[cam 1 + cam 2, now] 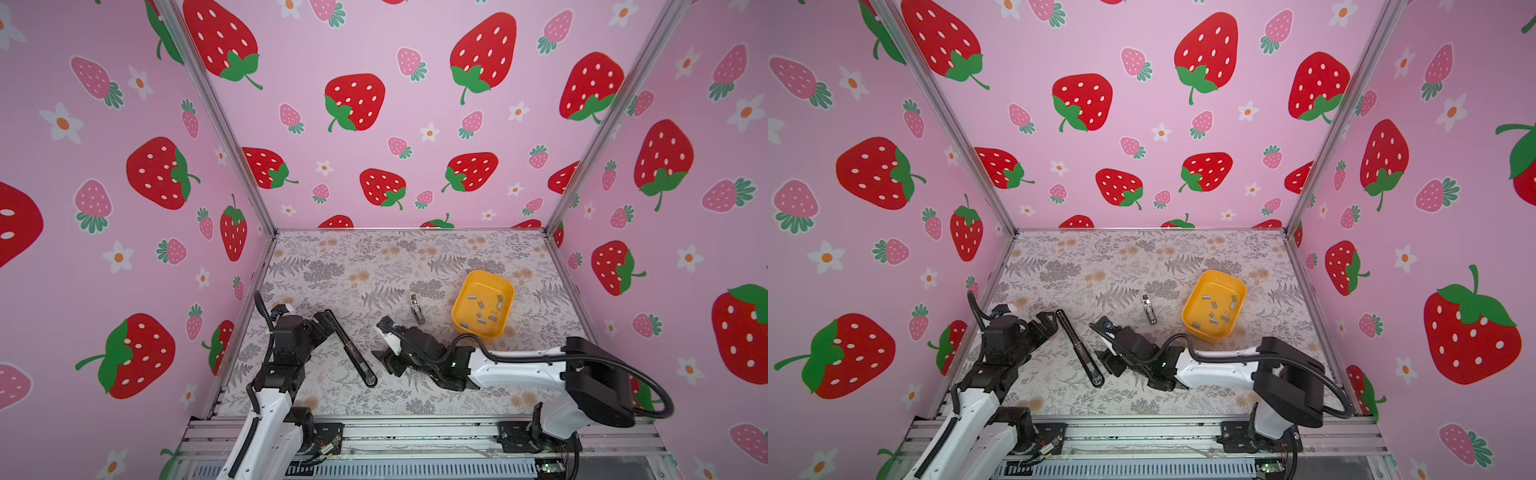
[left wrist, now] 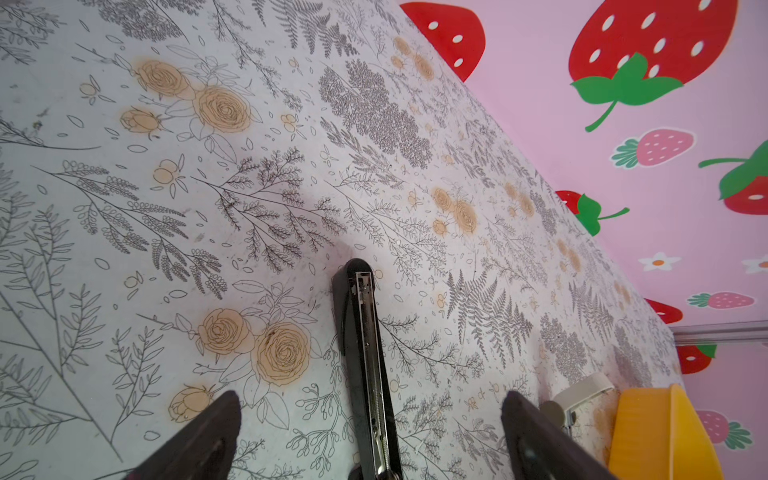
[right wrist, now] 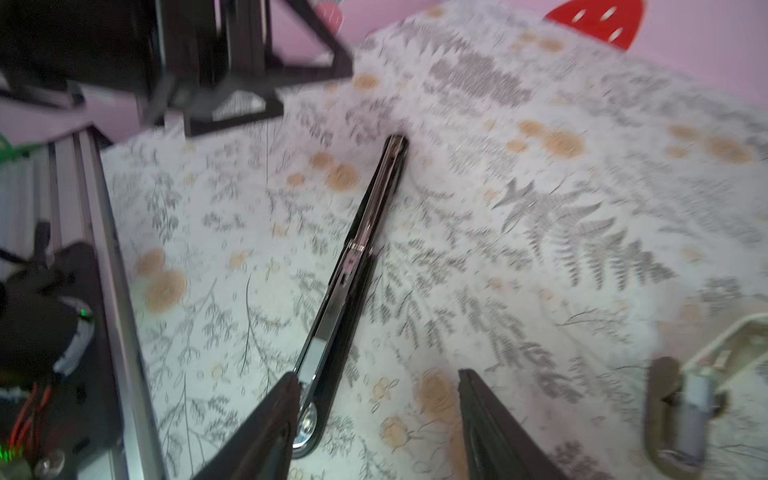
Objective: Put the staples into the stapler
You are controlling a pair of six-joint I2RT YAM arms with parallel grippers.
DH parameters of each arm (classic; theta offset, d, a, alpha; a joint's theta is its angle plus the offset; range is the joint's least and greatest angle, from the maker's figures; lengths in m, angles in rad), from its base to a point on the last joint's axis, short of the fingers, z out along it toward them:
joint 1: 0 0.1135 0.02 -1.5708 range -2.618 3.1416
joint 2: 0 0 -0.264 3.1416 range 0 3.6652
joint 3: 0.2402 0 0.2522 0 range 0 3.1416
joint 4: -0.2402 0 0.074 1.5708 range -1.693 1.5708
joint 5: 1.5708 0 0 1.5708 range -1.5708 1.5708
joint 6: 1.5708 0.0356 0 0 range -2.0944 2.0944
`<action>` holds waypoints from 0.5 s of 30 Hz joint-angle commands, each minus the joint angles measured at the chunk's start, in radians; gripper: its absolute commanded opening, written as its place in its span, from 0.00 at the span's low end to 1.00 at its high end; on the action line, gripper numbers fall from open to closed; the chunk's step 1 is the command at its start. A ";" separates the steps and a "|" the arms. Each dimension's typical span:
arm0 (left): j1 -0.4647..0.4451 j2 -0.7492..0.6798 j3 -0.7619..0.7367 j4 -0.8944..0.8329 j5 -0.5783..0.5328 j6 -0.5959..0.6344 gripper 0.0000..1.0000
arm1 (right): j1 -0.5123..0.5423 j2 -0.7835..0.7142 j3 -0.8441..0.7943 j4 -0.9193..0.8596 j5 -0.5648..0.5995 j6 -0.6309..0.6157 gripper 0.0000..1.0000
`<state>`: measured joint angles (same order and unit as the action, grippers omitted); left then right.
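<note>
Your left gripper [image 2: 370, 399] is wide open, the stapler [image 2: 365, 357] loose on the table beyond its jaws. Your right gripper [image 3: 378, 374] — open, empty — could bump it crooked with one finger [image 3: 270, 415].

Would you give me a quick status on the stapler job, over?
Left gripper open, raised near stapler's far end. Right gripper open at its near end. Staples in yellow tray. Staple remover lies aside.
</note>
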<state>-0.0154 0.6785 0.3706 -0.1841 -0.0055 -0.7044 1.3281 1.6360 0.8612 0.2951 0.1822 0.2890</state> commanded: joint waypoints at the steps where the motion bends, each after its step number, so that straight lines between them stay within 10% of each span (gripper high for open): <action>1: 0.008 -0.015 -0.002 0.001 -0.033 -0.011 0.99 | 0.014 0.076 0.003 0.033 -0.052 0.018 0.63; 15: 0.008 -0.015 -0.019 -0.006 -0.040 -0.006 0.99 | 0.036 0.192 0.116 -0.019 -0.038 0.018 0.59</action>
<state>-0.0128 0.6537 0.3672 -0.1921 -0.0277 -0.7048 1.3579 1.8240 0.9592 0.2905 0.1150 0.3027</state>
